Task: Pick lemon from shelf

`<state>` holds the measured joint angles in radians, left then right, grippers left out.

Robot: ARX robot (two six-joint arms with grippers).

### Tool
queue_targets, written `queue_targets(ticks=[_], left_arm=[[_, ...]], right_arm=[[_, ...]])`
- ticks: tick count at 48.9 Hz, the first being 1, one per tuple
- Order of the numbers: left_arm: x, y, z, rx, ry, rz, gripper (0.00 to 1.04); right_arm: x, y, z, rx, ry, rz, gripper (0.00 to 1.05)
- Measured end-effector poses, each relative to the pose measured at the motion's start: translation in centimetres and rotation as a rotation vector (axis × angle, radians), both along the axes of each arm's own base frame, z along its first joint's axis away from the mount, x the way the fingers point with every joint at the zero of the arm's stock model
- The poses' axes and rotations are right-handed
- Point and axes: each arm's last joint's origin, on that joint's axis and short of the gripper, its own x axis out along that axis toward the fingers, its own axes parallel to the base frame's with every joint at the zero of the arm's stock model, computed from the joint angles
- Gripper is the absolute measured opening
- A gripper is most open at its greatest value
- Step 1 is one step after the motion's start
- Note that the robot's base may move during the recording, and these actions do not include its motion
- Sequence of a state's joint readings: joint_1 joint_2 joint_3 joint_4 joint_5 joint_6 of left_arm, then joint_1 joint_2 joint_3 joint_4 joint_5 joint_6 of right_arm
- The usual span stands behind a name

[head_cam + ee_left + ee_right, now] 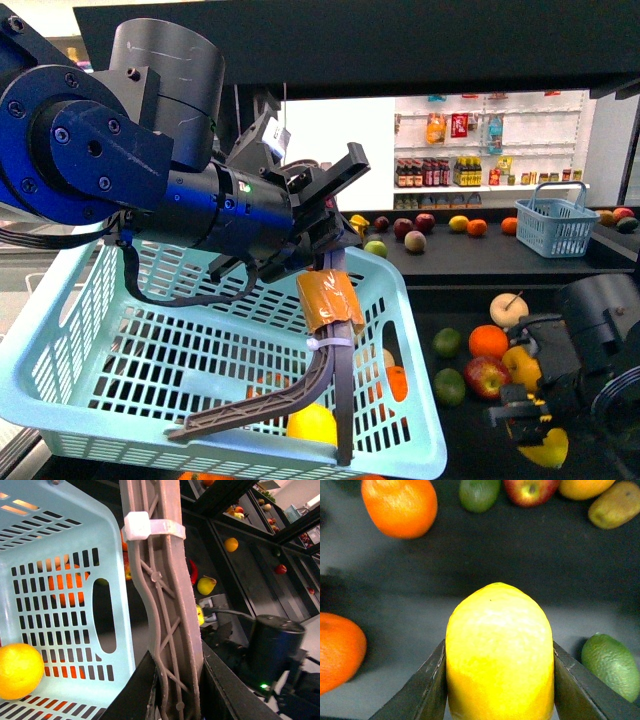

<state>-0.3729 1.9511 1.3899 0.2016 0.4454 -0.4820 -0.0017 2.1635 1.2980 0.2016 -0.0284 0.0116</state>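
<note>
- I counted one lemon (499, 650), clamped between the right jaws. The two plates were closed against its sides, and its lower end was cut off by the right wrist view's edge.
- From the front view, that lemon (548, 448) showed only as a yellow sliver under the right arm (590, 340), low over the black shelf (462, 448). I couldn't tell whether it touched the tier.
- Ahead of the right jaws lay two oranges (400, 505) (337, 650), the second just beside one jaw and cropped.
- Two green fruits (479, 492) (611, 665) were there too, one well ahead of the jaws and one close beside the other jaw.
- Farthest from the jaws sat one red apple (532, 490), one yellow-orange fruit (585, 486) and one brownish-green fruit (615, 510). All three were clipped at the frame edge, so I couldn't make out what kind the last two were.
- I saw two baskets. A pale blue basket (420, 330) hung from the left jaws, and a smaller blue basket (555, 228) stood well beyond both arms.
- The left jaws were shut on the basket handle (165, 605), which carried one white zip tie (150, 527).
- Inside the hanging basket, below the left jaws, lay one yellow fruit (20, 670). The orange shapes behind the mesh were too broken up for me to count.
</note>
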Motion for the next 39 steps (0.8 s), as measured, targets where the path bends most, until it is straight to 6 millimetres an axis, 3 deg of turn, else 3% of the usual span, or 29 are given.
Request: queue_targets(ticks=[11, 16, 24, 39], left_arm=[[0.0, 0.0, 0.0, -0.002, 0.001, -0.002, 0.18], [0.0, 0.0, 0.0, -0.001, 0.001, -0.002, 0.18], [0.0, 0.0, 0.0, -0.001, 0.001, -0.002, 0.18], [0.0, 0.0, 0.0, -0.001, 0.001, 0.000, 0.18]], right_arm=[[-0.4, 2.9, 9.5, 0.115, -0.190, 0.057, 0.49], [-0.5, 5.0, 11.4, 0.167, -0.214, 0.099, 0.49], [-0.8, 8.2, 11.5, 0.199, -0.190, 0.147, 0.49], [-0.9, 12.2, 8.7, 0.215, -0.110, 0.191, 0.49]])
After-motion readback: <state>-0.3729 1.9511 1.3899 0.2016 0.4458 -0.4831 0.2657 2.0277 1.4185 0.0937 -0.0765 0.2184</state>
